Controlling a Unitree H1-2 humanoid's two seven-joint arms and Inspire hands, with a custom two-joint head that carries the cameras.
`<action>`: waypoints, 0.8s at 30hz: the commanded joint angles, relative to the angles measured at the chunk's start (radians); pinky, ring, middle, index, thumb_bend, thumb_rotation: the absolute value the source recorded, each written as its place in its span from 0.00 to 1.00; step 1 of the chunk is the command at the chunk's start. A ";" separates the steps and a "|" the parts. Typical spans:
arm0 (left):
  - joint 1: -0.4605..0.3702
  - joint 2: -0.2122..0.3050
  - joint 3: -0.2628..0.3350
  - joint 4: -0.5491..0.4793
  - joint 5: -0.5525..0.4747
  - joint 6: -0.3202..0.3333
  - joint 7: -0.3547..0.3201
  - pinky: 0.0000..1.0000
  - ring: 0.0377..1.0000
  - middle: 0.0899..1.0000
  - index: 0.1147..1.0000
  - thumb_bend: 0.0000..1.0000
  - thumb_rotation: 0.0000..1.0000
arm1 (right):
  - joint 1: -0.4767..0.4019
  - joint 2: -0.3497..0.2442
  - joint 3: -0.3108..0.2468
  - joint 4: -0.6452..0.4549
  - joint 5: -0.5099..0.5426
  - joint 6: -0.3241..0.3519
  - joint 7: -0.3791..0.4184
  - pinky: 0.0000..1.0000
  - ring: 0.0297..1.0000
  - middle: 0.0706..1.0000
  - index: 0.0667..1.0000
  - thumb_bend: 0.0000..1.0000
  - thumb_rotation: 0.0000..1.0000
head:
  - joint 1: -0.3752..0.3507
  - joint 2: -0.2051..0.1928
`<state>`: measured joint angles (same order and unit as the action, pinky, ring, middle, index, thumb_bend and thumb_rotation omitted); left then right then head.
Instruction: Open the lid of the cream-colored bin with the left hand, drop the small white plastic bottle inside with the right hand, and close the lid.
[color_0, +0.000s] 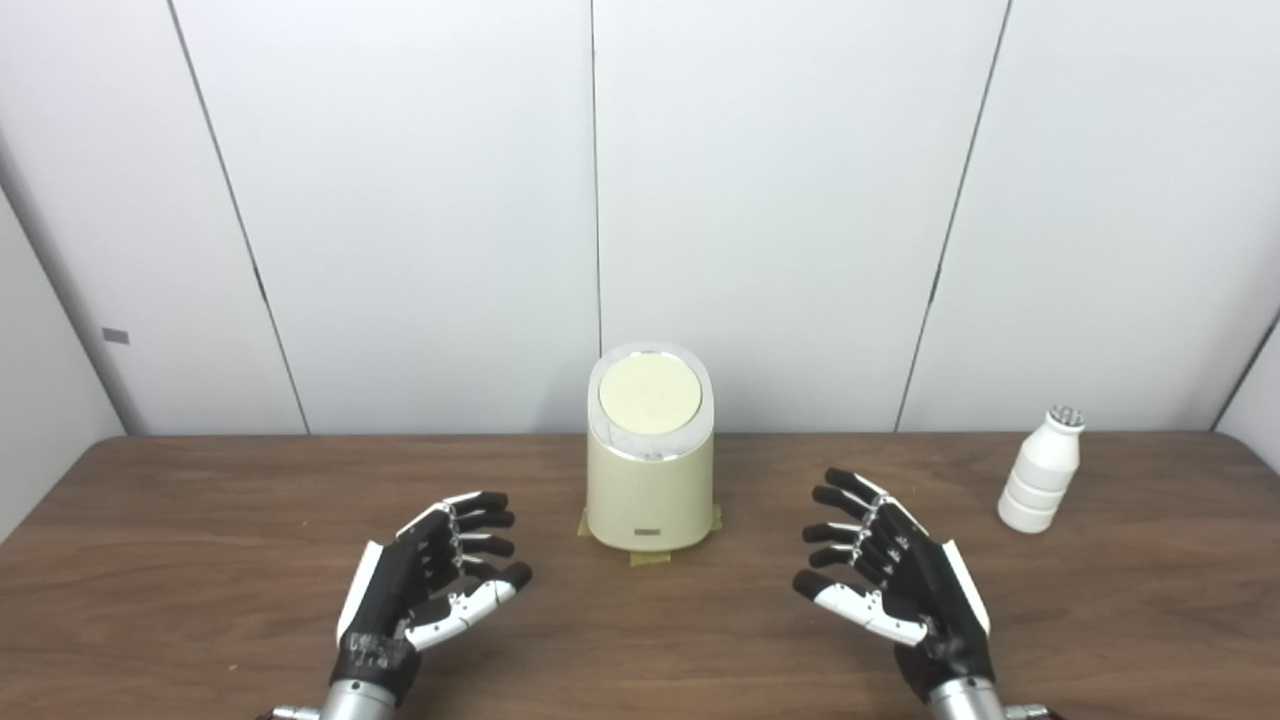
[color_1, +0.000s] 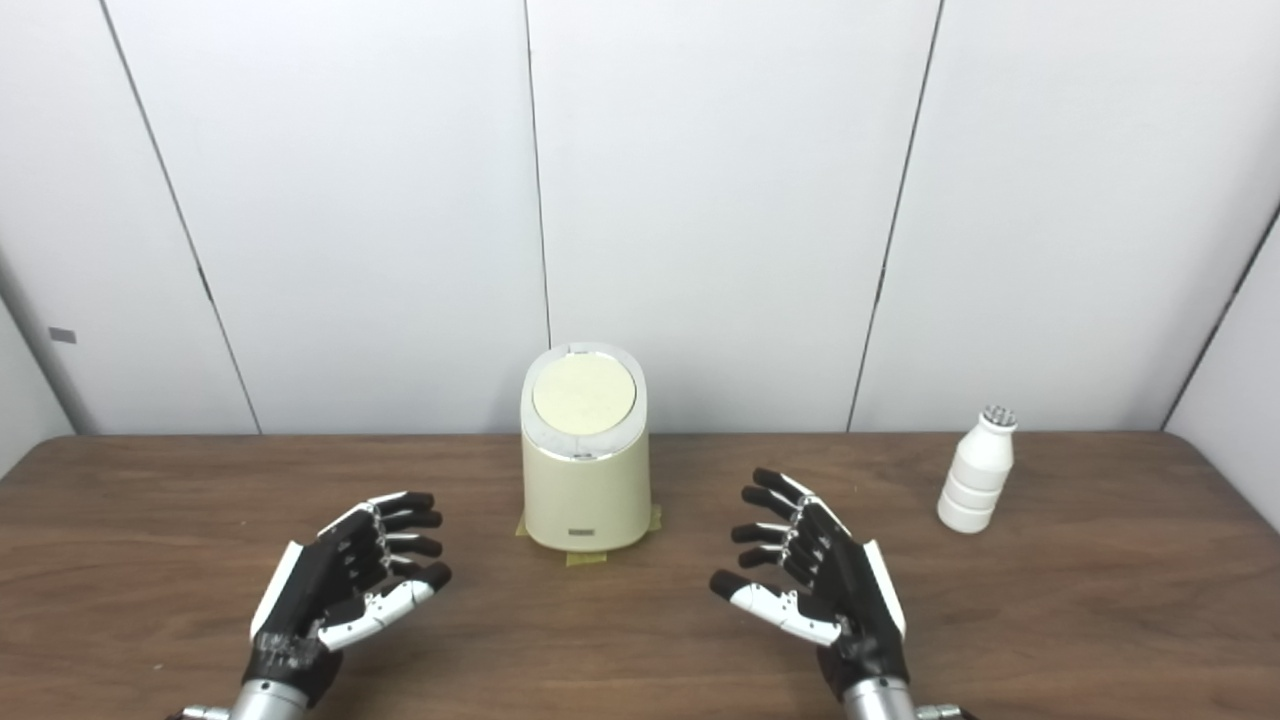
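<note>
Left eye view: your left hand (color_0: 425, 590) and right hand (color_0: 895, 580) sit low in frame, both released, fingers spread, holding nothing. Cream bin (color_0: 650, 462) stands at centre between them, lid (color_0: 650, 393) shut, yellow tape at its base. White bottle (color_0: 1042, 470) stands upright at right, well apart from your right hand.

Right eye view: same layout shifted left; more table (color_1: 1100, 600) visible right of the bottle. Bin's small front label unreadable.

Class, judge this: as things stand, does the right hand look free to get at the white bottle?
Probably yes: the right hand is open, and only bare table lies between it and the upright bottle.
</note>
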<state>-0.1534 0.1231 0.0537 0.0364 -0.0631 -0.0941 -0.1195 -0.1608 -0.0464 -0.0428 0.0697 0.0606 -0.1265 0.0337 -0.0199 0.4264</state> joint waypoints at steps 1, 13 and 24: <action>-0.025 -0.003 0.004 -0.023 -0.020 -0.015 0.001 0.51 0.62 0.68 0.75 0.69 0.09 | -0.039 0.001 -0.002 -0.022 0.007 -0.047 0.002 0.53 0.62 0.76 0.77 0.81 0.20 | -0.001 0.001; -0.027 0.001 0.002 -0.022 -0.019 -0.019 0.004 0.50 0.61 0.67 0.75 0.69 0.09 | -0.039 0.001 -0.002 -0.025 0.004 -0.044 0.000 0.52 0.62 0.76 0.77 0.82 0.22 | 0.000 0.000; -0.053 -0.043 0.002 -0.064 0.059 0.022 0.088 0.70 0.83 0.86 0.86 0.72 0.26 | -0.058 0.008 -0.006 0.005 0.010 -0.059 -0.002 0.52 0.61 0.75 0.76 0.81 0.19 | -0.008 -0.022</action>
<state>-0.1538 0.0847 0.0545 0.0123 -0.0129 -0.0664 -0.0477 -0.1727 -0.0406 -0.0440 0.0887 0.0625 -0.1309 0.0331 -0.0276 0.4035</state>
